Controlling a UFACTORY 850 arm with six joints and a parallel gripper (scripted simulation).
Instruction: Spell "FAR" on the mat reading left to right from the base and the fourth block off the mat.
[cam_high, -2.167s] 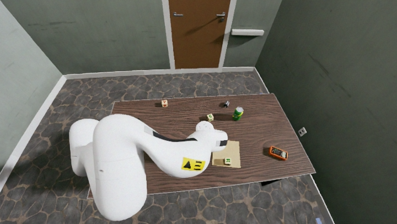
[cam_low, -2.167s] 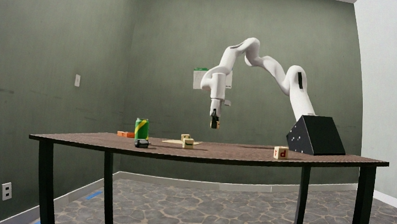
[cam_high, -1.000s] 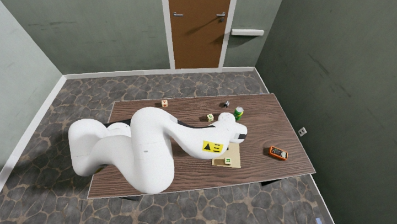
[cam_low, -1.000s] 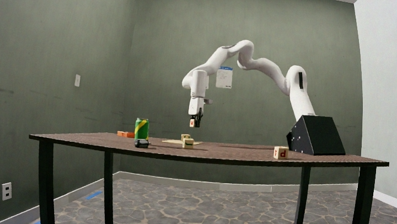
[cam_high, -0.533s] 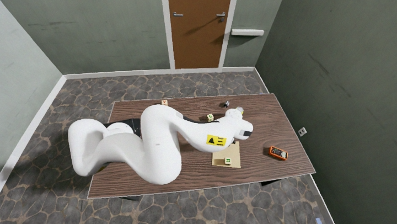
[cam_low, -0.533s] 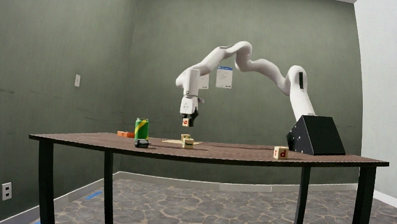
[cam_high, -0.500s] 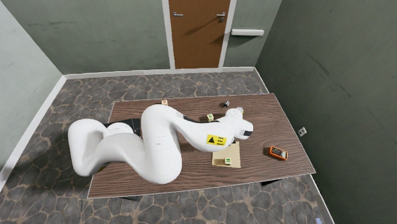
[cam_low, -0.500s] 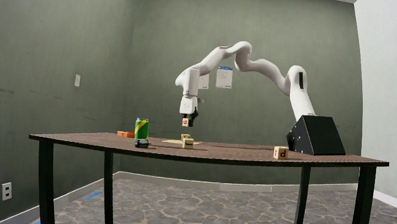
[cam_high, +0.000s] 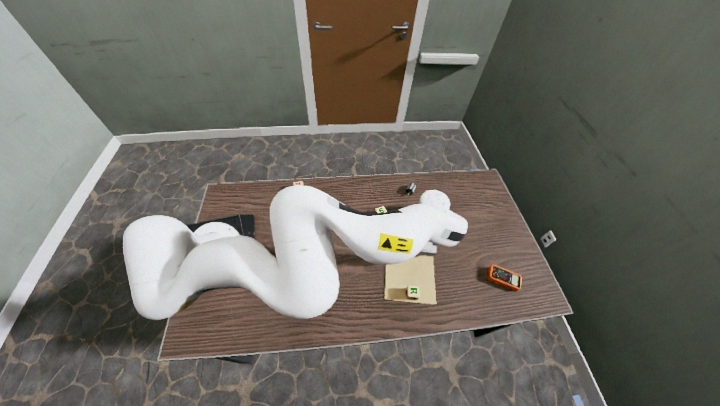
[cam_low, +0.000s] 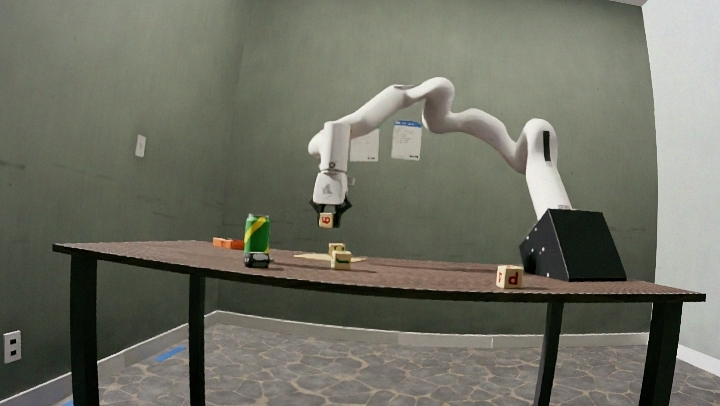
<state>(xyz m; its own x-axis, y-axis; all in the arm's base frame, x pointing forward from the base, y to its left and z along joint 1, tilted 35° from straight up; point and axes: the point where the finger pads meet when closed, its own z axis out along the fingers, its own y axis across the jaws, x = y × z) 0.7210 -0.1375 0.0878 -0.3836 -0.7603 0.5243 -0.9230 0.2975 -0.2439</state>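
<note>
My gripper is shut on a cube block with a red letter and holds it well above the tan mat. In the top view the arm's wrist hides the fingers and the held block. A block with a green R lies on the mat near its front edge. A block with a green letter lies off the mat, behind it. A block with red letters lies at the table's far edge near the base.
A green and yellow can stands behind the mat, hidden by the wrist in the top view. A small black object lies next to it. An orange meter lies right of the mat.
</note>
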